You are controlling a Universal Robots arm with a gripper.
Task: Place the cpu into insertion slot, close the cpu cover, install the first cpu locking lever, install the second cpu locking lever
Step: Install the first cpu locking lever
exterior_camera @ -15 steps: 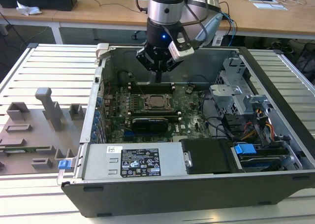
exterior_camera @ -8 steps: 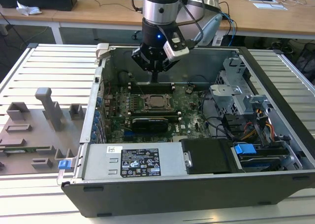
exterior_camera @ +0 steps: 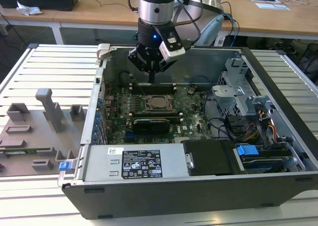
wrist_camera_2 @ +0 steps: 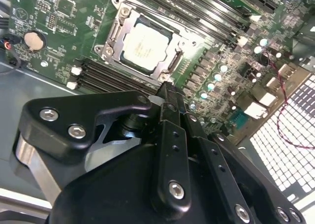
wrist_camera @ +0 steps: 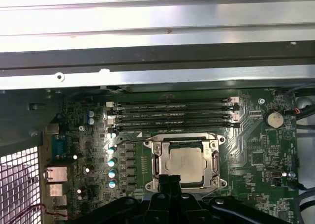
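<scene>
The cpu (exterior_camera: 159,102) (wrist_camera_2: 145,43) (wrist_camera: 185,162) lies flat in the insertion slot (wrist_camera_2: 173,62) on the green motherboard, silvery top up. The cpu cover (wrist_camera_2: 116,20) (wrist_camera: 214,154) lies down around the chip as a metal frame. My gripper (exterior_camera: 150,80) (wrist_camera_2: 166,88) (wrist_camera: 170,177) hangs just above the board at the socket's edge, on the side of the memory slots. Its dark fingers are shut together into one narrow tip with nothing between them. I cannot make out the locking levers clearly.
The board sits inside an open computer case (exterior_camera: 102,92). Long memory slots (wrist_camera: 172,116) run beside the socket, and a black expansion card (exterior_camera: 151,122) lies on its other side. A power supply (exterior_camera: 134,161) and drive cage (exterior_camera: 233,94) crowd the case. Grey fixtures (exterior_camera: 49,107) stand on the table.
</scene>
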